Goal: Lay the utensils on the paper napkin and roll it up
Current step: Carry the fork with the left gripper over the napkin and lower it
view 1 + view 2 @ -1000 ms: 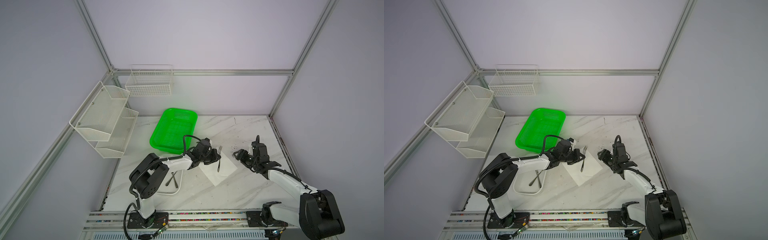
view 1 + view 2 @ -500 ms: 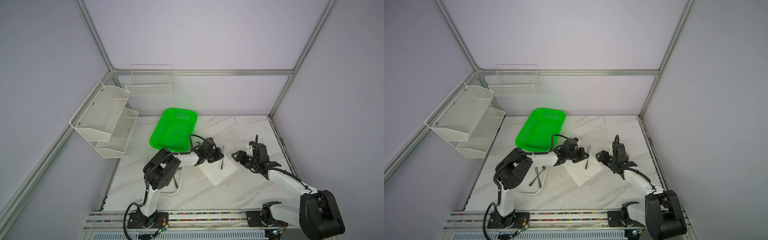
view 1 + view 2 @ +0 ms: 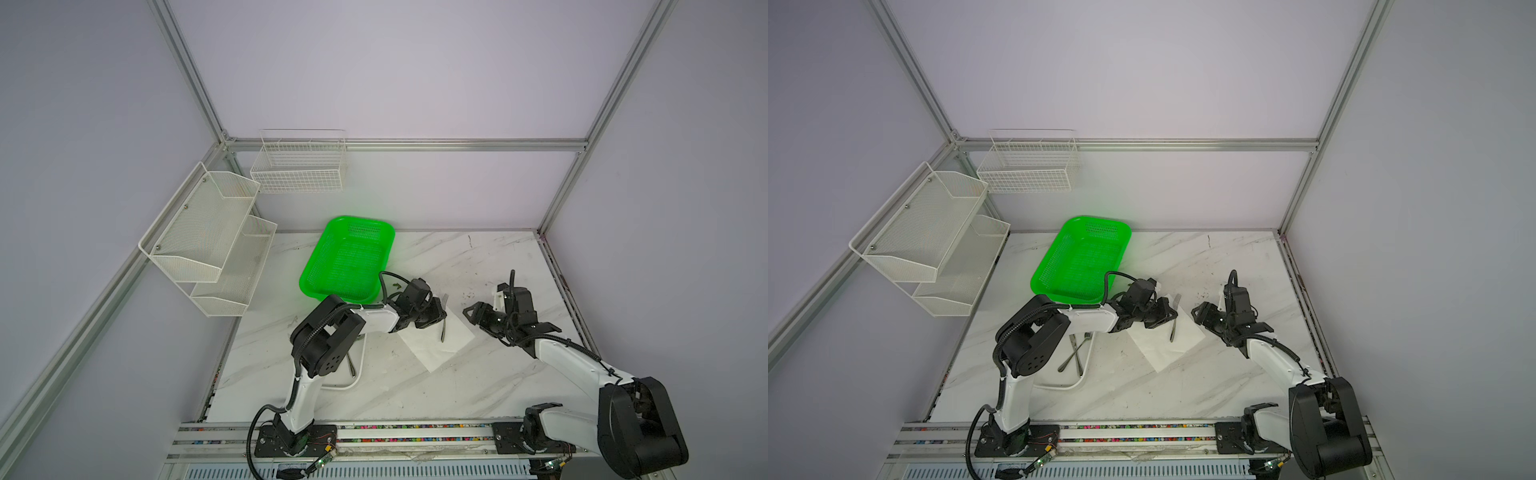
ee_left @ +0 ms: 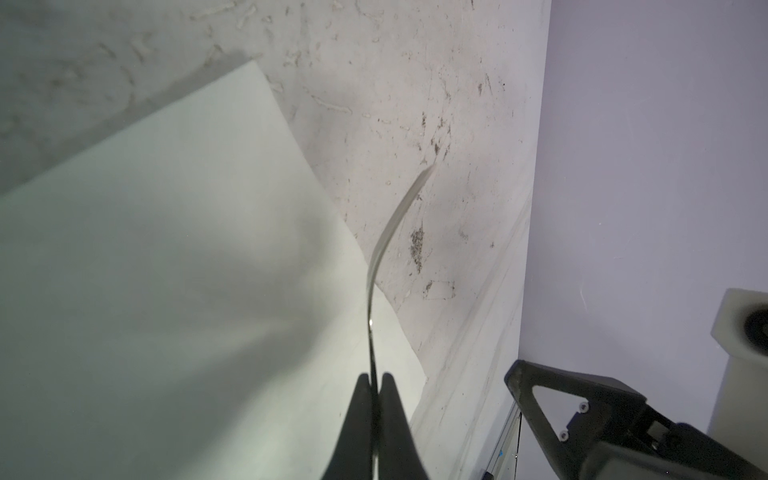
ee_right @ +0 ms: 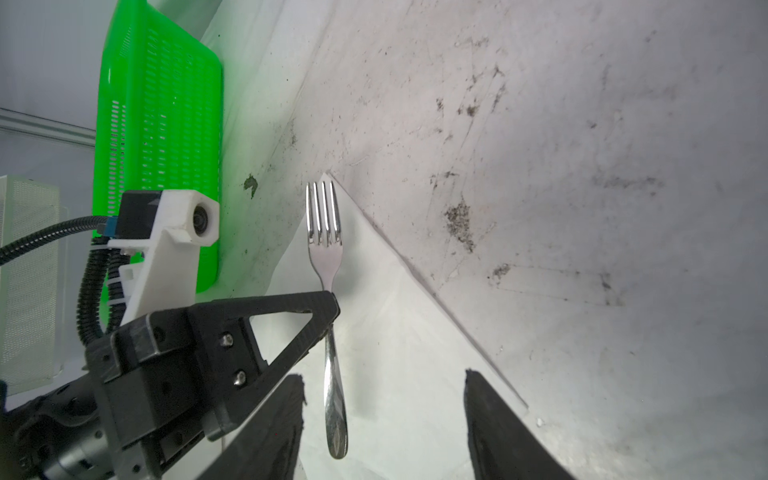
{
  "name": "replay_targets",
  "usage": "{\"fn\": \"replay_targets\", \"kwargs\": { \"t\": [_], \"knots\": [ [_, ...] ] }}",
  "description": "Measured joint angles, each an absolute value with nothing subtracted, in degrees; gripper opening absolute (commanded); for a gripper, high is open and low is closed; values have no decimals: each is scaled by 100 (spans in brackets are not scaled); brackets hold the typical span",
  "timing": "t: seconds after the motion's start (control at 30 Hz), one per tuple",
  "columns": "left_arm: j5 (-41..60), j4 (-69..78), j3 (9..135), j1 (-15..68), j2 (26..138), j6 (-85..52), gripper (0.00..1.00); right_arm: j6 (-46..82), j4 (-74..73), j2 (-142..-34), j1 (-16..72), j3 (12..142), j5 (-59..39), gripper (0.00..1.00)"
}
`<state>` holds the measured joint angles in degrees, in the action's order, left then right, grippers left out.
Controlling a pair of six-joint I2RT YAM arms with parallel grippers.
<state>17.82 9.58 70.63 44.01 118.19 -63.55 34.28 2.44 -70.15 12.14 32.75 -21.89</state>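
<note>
one fork (image 5: 326, 249) pinched by left claw (image 4: 376, 380) over napkin (image 4: 166, 249)

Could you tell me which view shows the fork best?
The right wrist view: the fork shows face-on, tines to handle, pinched by the left gripper. The left wrist view gives only its edge; both top views show it tiny.

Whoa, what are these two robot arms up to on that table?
The left end effector is pinching a silver fork by its handle and holding it over a white paper napkin spread on the marble table. The right end effector hovers open and empty beside the napkin's edge. More cutlery lies in a white tray near the left arm's base, so nothing is rolled up yet.
</note>
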Motion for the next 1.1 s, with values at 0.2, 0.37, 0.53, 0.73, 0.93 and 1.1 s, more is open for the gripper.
{"fn": "replay_targets", "kwargs": {
  "t": [0.2, 0.37, 0.53, 0.73, 0.93, 1.1],
  "knots": [
    [1761, 987, 7063, 4401, 11821, -6399, 0, 3409, 244, -7105, 1214, 3275, -2193, 63],
    [1708, 980, 7063, 4401, 11821, -6401, 0, 3395, 244, -7135, 1214, 3275, -2198, 63],
    [1682, 978, 7063, 4401, 11824, -6401, 0, 3395, 244, -7137, 1214, 3275, -2202, 63],
    [1669, 930, 7063, 4401, 11926, -6399, 0, 3395, 244, -7137, 1214, 3275, -2204, 63],
    [1645, 808, 7063, 4401, 12022, -6392, 3, 3391, 242, -7159, 1214, 3275, -2209, 63],
    [1645, 805, 7063, 4401, 12022, -6390, 5, 3389, 242, -7168, 1214, 3275, -2209, 63]
  ]
}}
